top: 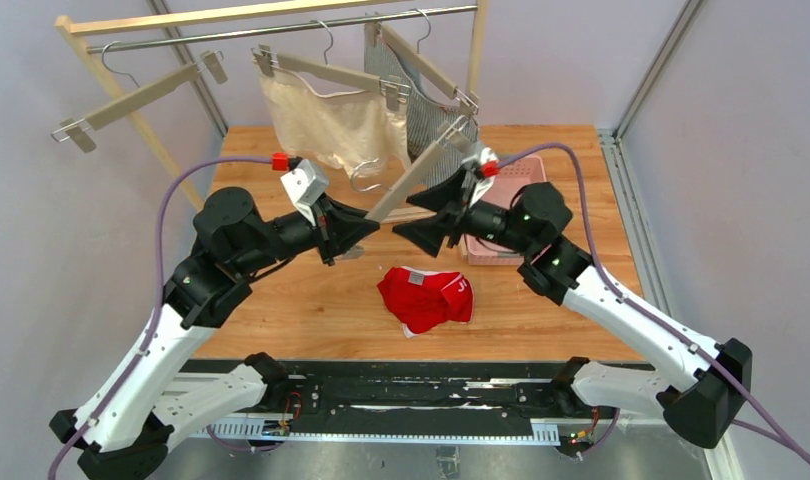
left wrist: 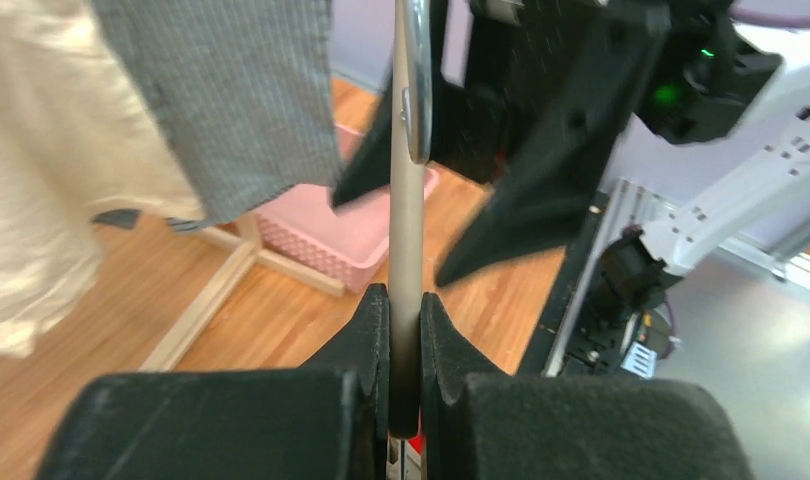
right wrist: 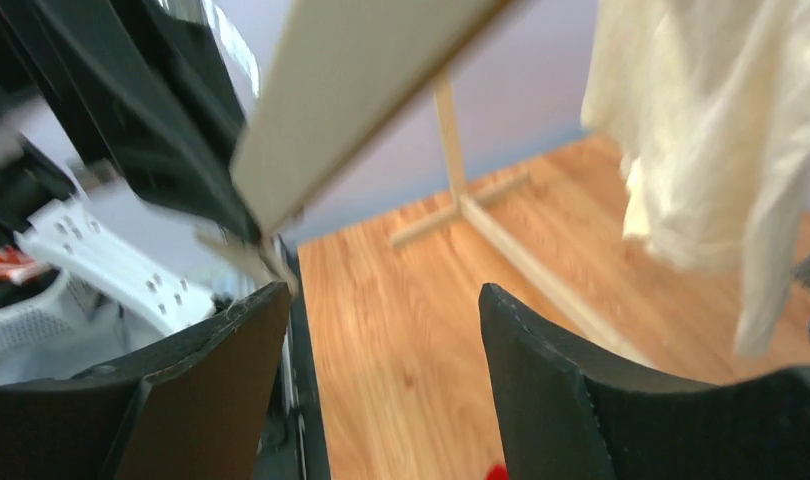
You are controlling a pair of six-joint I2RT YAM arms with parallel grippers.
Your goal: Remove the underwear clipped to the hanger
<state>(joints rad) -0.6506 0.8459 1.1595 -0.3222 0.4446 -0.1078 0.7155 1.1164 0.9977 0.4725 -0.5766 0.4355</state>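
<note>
My left gripper [top: 366, 228] is shut on the lower end of a loose wooden hanger [top: 416, 172] and holds it slanted above the table; the bar shows between its fingers in the left wrist view [left wrist: 408, 230]. My right gripper [top: 413, 218] is open and empty, right beside that bar; its view shows the bar [right wrist: 351, 90] above its jaws. The red boxers [top: 426, 297] lie crumpled on the table. The cream boxers [top: 326, 125] and the pinstriped boxers [top: 421, 115] hang clipped to hangers on the rack; both also show in the left wrist view, cream [left wrist: 41, 150] and pinstriped [left wrist: 231, 100].
The wooden rack [top: 271, 12] stands at the table's back, with an empty clip hanger [top: 141, 95] at its left. A pink basket [top: 516, 180] sits behind my right arm. The rack's foot [right wrist: 481, 215] crosses the table.
</note>
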